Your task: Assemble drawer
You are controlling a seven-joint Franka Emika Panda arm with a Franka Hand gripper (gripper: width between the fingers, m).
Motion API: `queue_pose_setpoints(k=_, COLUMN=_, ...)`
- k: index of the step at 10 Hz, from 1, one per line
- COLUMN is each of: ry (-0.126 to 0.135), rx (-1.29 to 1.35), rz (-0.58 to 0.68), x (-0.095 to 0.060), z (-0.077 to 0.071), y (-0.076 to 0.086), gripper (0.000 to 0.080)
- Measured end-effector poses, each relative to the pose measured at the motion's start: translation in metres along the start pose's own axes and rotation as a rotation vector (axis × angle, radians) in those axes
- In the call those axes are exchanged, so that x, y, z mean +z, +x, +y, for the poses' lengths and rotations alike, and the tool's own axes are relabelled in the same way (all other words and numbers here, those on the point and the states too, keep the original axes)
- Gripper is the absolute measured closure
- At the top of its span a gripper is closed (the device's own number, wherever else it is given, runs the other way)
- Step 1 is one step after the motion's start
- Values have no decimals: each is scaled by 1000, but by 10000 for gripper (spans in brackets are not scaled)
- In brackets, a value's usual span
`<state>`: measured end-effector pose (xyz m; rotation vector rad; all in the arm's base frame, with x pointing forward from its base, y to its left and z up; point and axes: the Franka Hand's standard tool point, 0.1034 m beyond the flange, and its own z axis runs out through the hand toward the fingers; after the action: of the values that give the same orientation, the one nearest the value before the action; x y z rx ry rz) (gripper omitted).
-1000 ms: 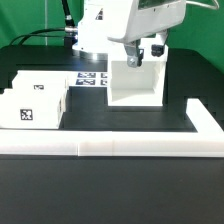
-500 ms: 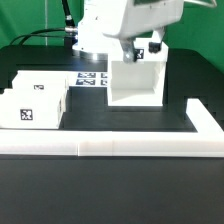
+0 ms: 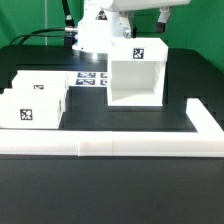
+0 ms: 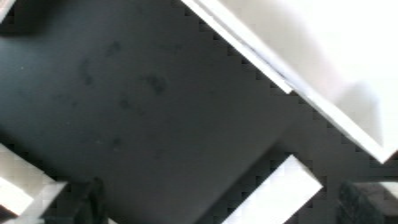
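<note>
The drawer's large white casing (image 3: 136, 76) stands upright on the black table with its open side facing the front and a tag on its top. Two smaller white trays (image 3: 32, 98) with tags sit together at the exterior view's left. My gripper (image 3: 158, 12) is just above the casing, mostly cut off by the frame edge. In the wrist view the gripper (image 4: 222, 205) is open and empty, its dark fingers (image 4: 71, 200) wide apart over the black table, with a white edge (image 4: 295, 190) below between them.
The marker board (image 3: 93, 78) lies flat behind the trays, next to the casing. A long low white border wall (image 3: 110, 146) runs along the front and turns back at the exterior view's right (image 3: 204, 118). The robot base (image 3: 95, 35) stands behind.
My gripper has lifted a little and moved sideways near the casing's top edge. The casing and trays have not moved.
</note>
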<state>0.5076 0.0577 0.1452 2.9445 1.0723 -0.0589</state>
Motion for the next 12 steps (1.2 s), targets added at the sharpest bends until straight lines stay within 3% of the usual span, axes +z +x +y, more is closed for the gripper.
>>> queue_pose_setpoints(k=2, ry=-2, rx=57, rz=2, x=1, z=4, y=-5, gripper=150)
queue_pose_setpoints(k=4, ry=-2, rx=254, rz=-6, x=5, z=-20, y=-20, gripper=150)
queue_pose_setpoints(k=6, ry=50, rx=405, rz=-11, x=7, z=-35, y=-21, gripper=150)
queue_pose_setpoints(k=7, ry=58, rx=436, rz=-12, x=8, z=-37, y=-22, gripper=150)
queue_pose_setpoints(k=11, ry=55, rx=450, rz=-9, x=8, z=-38, y=-22, gripper=150)
queue_pose_setpoints(k=12, ry=49, rx=549, rz=4, x=11, z=-52, y=-26, gripper=150)
